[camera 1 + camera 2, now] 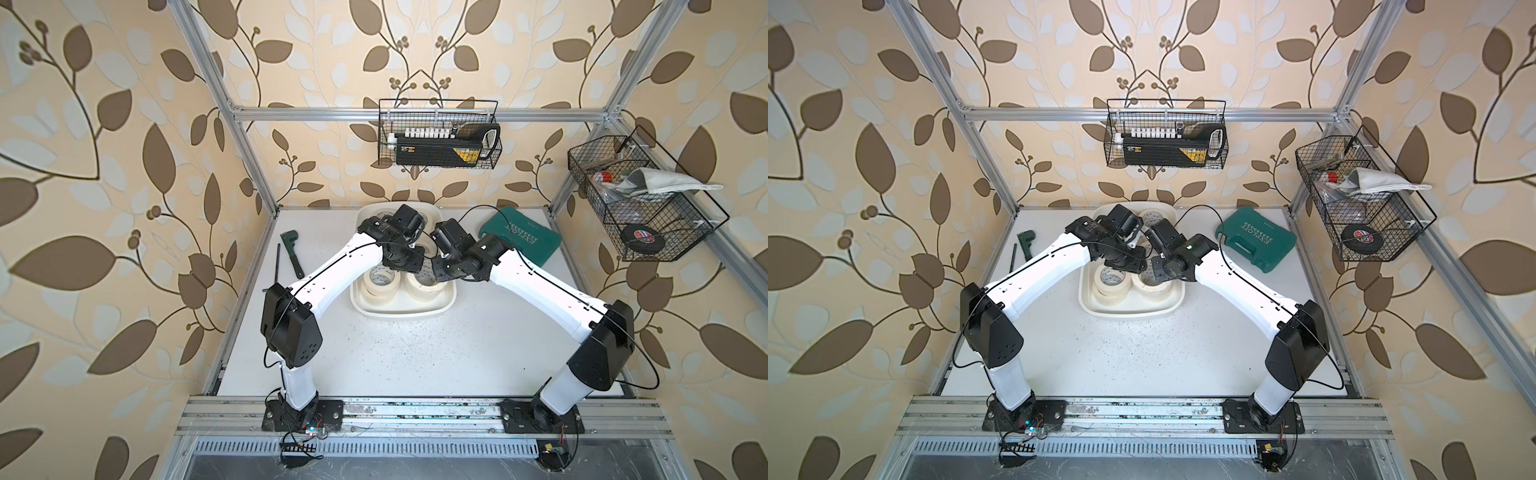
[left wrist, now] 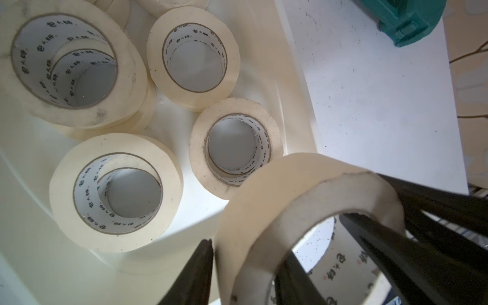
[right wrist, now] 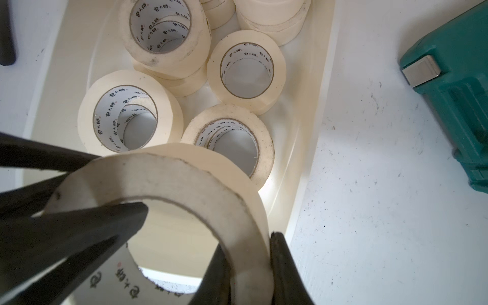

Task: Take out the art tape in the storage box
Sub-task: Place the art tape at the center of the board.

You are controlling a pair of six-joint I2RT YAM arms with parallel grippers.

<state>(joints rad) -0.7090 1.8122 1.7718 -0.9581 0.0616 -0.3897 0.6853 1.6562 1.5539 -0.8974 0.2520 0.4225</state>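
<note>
The storage box (image 1: 399,309), a shallow white tub, stands mid-table in both top views with several cream art tape rolls (image 1: 380,280) in it. Both wrists meet over the tub and hide the grippers from above. In the left wrist view my left gripper (image 2: 245,253) is closing on the wall of one lifted roll (image 2: 303,190), one finger outside and one inside the ring. The right gripper's fingers (image 2: 409,250) hold the far side of that roll. In the right wrist view my right gripper (image 3: 250,245) pinches the same roll (image 3: 171,179) above the tub, near its rim.
A teal tool case (image 1: 521,241) lies right of the tub. A pipe wrench (image 1: 292,253) and a thin black rod (image 1: 277,266) lie to its left. Two black wire baskets (image 1: 438,137) (image 1: 640,195) hang on the frame, the right one holding a black roll (image 1: 638,239).
</note>
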